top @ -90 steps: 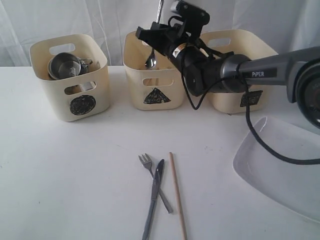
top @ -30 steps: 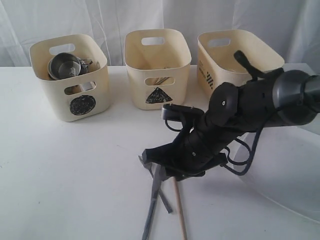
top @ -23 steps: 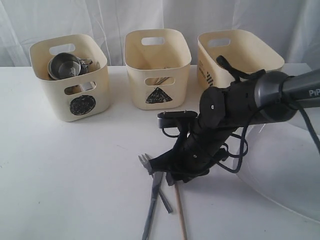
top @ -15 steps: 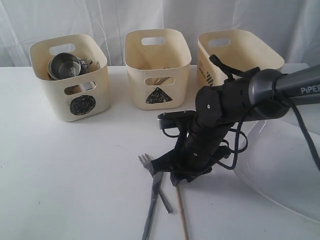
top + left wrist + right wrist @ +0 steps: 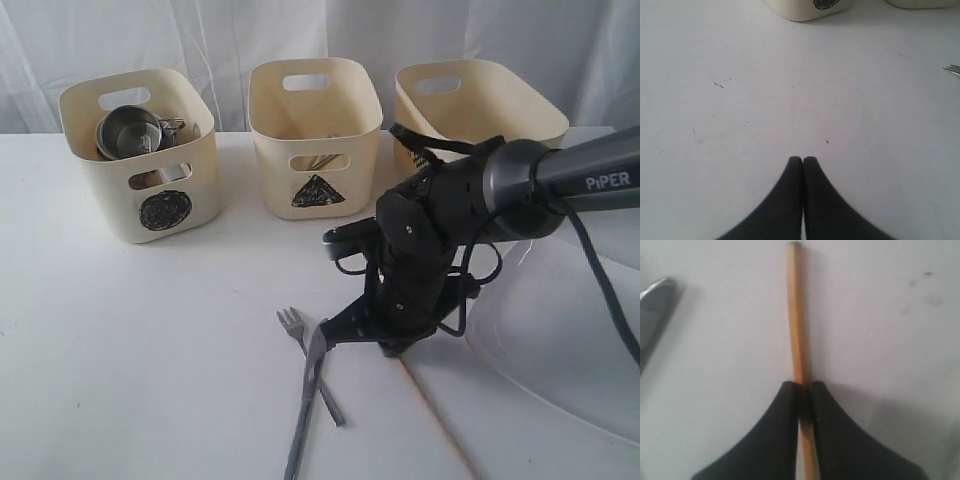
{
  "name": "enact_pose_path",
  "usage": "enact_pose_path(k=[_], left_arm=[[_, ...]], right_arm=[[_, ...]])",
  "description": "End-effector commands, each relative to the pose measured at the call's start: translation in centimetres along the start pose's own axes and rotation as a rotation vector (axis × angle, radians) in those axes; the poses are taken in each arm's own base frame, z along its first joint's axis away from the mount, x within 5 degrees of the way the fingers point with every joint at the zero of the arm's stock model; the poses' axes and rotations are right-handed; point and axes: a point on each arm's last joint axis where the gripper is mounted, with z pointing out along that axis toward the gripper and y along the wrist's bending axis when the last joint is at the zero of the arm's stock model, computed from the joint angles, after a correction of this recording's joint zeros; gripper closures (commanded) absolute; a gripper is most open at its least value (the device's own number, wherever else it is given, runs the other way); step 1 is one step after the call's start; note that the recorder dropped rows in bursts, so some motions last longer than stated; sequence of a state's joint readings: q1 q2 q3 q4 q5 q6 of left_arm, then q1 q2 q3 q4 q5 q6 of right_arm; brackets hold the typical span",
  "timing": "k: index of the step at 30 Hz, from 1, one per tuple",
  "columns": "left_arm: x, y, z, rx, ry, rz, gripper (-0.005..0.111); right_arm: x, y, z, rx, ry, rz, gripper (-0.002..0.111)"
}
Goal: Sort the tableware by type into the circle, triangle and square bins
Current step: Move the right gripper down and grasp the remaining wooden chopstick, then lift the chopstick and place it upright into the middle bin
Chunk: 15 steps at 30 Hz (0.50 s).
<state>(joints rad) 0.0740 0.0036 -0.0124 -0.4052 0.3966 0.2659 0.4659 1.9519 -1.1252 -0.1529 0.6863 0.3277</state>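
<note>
Filling the scene, the white tabletop [image 5: 150, 350] carries a large white plate [image 5: 570, 350] at the right and, along the back, the circle bin [image 5: 140, 190] with a steel mug [image 5: 128, 130] inside, the triangle bin [image 5: 315, 150] and the square bin [image 5: 480, 100]. The right gripper [image 5: 801, 385] reaches down just right of the crossed knife [image 5: 305, 410] and fork [image 5: 291, 321], its fingers [image 5: 770, 440] pinching a wooden chopstick [image 5: 796, 315]. The left gripper [image 5: 803, 159] hangs over the tabletop, fingers [image 5: 785, 200] pressed together.

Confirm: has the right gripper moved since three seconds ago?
Yes. The right gripper left the air over the triangle bin and came down toward the camera, now low beside the knife, shut on the chopstick.
</note>
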Motion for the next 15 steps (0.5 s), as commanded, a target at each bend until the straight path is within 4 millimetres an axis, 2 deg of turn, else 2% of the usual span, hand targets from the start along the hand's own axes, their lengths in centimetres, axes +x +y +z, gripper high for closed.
enact_pose_path(k=[1, 6, 9, 15], left_arm=[[0.5, -0.1, 0.1, 0.008, 0.027, -0.009, 0.107], [0.5, -0.1, 0.1, 0.008, 0.027, -0.009, 0.107], [0.5, -0.1, 0.1, 0.008, 0.027, -0.009, 0.107], [0.5, -0.1, 0.1, 0.008, 0.027, -0.009, 0.107]], right_arm=[[0.9, -1.4, 2.2, 0.146, 0.085, -0.013, 0.103], [0.3, -1.1, 2.2, 0.111, 0.015, -0.019, 0.103], [-0.2, -0.9, 2.3, 0.086, -0.036, -0.021, 0.108], [-0.6, -0.7, 2.0, 0.061, -0.086, -0.019, 0.108]])
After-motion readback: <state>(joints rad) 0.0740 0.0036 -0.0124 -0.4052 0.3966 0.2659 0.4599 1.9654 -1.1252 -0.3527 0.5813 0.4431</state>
